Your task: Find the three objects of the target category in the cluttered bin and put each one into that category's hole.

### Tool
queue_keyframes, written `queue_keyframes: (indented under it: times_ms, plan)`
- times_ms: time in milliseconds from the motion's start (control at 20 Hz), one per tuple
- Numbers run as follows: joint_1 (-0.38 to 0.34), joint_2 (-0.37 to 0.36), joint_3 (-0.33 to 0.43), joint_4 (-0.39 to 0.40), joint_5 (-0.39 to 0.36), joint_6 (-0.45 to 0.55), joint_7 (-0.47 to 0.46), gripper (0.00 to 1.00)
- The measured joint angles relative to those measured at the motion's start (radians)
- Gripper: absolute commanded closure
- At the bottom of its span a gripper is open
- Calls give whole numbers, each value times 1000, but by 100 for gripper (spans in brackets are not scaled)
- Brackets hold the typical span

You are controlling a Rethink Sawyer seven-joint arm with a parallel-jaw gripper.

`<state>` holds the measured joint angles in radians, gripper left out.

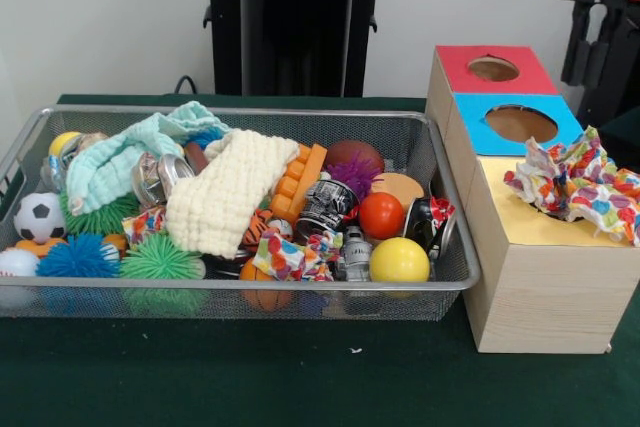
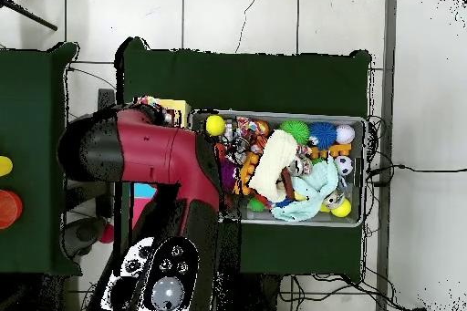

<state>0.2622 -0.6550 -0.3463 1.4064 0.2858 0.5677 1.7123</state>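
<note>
We've got one confetti cloth (image 1: 578, 184) crumpled on the yellow-topped box (image 1: 545, 277); another (image 1: 292, 257) sits in the bin (image 1: 452, 259) left of the yellow ball (image 1: 399, 260). Soft, light, so pinch a raised fold. Pincer's hidden, can't tell.

A wire-mesh bin (image 1: 235, 292) brimmed with toys on a green table (image 1: 250, 377); a cream waffle-knit cloth (image 1: 232, 190) lay across the heap; one confetti-print cloth (image 1: 292, 257) sat near the front; another (image 1: 578, 182) rested atop the wooden box (image 1: 545, 292).
</note>
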Motion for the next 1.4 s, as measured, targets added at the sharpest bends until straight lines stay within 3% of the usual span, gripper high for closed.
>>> queue_keyframes:
  times_ms: [450,1400]
  plan:
    - [0,-23,18,22,95,0,0,100]
    - [-1,26,18,67,97,-11,0,100]
